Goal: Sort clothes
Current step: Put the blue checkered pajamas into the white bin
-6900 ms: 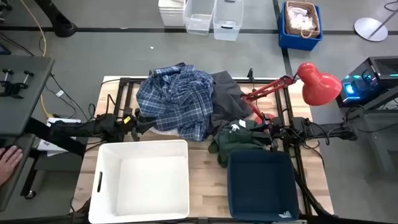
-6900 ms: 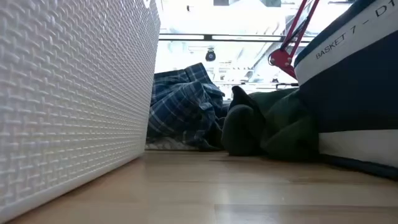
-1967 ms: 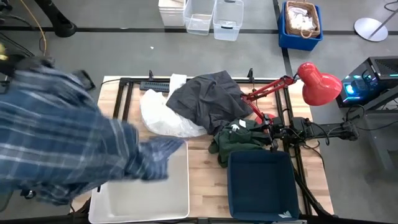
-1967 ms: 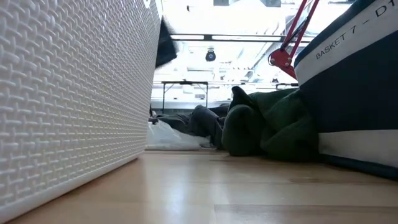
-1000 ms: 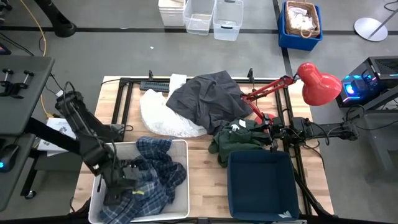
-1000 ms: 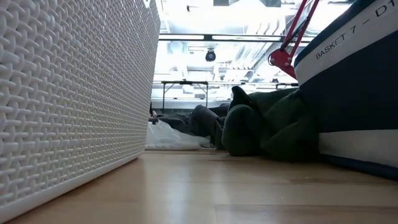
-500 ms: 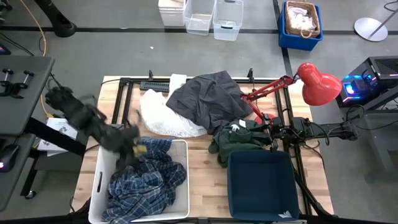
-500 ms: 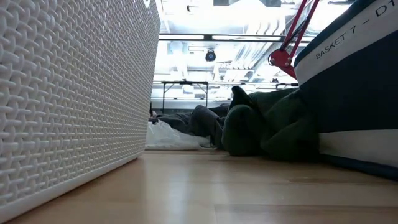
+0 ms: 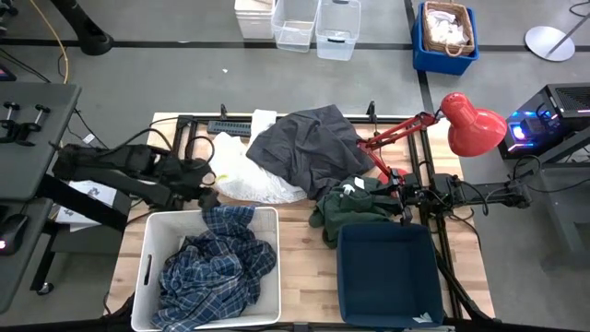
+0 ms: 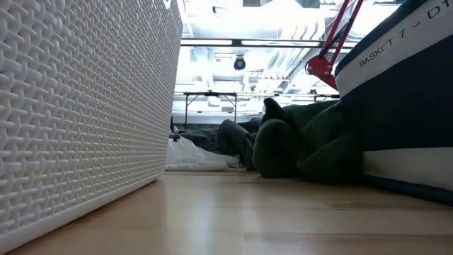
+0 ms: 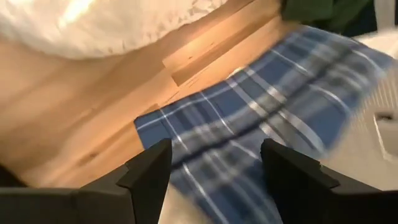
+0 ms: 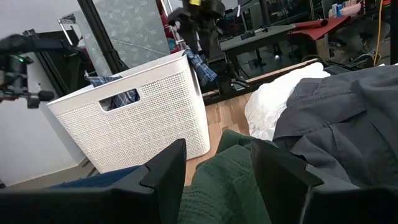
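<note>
High view shows the wooden worktop [image 9: 300,254] with two bins along its near edge: a white basket [image 9: 146,267] on the left and a dark blue basket [image 9: 387,277] on the right. The blue-and-white plaid shirt [image 9: 217,272] lies bunched inside the white basket, one corner draped over its far rim. Behind the baskets the unsorted pile sits mid-worktop: a white garment [image 9: 244,180] on the left, a dark grey garment [image 9: 309,148] spread over its right part, and a dark green garment [image 9: 355,207] just beyond the blue basket's far edge. A red desk lamp [image 9: 470,120] reaches over the far right corner.

Left gripper [image 9: 205,195] hangs just beyond the white basket's far rim, its fingers [image 11: 149,171] spread apart and empty above the shirt's corner. Right gripper [image 9: 398,195] waits by the green garment, fingers [image 12: 165,171] parted, holding nothing.

One garment appears sorted; three remain. A sensible next move is for the left arm to reach to the white garment beside it, pinch a fold and lift it clear of the grey one resting on it.
</note>
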{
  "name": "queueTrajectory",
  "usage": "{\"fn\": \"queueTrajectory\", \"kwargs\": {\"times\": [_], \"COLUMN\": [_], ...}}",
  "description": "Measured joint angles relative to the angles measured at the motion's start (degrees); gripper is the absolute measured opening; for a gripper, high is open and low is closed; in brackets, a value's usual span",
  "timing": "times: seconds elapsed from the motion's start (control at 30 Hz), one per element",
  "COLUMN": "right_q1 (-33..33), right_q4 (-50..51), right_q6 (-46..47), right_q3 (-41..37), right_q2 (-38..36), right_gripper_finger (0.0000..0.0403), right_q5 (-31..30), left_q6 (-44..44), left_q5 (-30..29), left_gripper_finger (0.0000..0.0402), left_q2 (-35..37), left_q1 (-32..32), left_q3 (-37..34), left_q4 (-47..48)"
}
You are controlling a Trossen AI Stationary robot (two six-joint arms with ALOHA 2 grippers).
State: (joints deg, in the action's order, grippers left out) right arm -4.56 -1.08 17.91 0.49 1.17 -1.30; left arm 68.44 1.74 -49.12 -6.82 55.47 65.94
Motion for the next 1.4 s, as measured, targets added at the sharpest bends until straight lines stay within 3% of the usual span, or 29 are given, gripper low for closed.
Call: {"fn": "queueTrajectory", "kwargs": {"times": [0.23,0.57,0.67,0.8,0.87,1.07,1.4], "right_q1": [0.0,0.0,0.0,0.0,0.0,0.0,0.0], "right_q4": [0.0,0.0,0.0,0.0,0.0,0.0,0.0], "right_q6": [0.0,0.0,0.0,0.0,0.0,0.0,0.0], "right_q3": [0.0,0.0,0.0,0.0,0.0,0.0,0.0], "right_q2": [0.0,0.0,0.0,0.0,0.0,0.0,0.0], "right_gripper_finger": [0.0179,0.0179,0.0179,0.0179,0.0179,0.0179,0.0179], "right_q5": [0.0,0.0,0.0,0.0,0.0,0.0,0.0], "left_q6": [7.1,7.2,4.4,1.3,1.1,-3.7,-15.6], "left_q5": [7.9,11.0,11.1,11.8,12.0,11.4,10.0], "left_gripper_finger": [0.0236,0.0222,0.0173,0.0051,0.0014,0.0001,0.0000], "left_q2": [6.1,5.7,5.2,4.8,4.9,5.0,4.9], "left_q1": [4.9,5.1,5.0,5.0,5.0,5.0,3.9], "left_q3": [-12.5,-19.9,-19.9,-19.9,-19.8,-13.3,4.5], "left_q4": [-18.6,-28.8,-28.6,-30.3,-32.3,-34.2,-32.4]}}
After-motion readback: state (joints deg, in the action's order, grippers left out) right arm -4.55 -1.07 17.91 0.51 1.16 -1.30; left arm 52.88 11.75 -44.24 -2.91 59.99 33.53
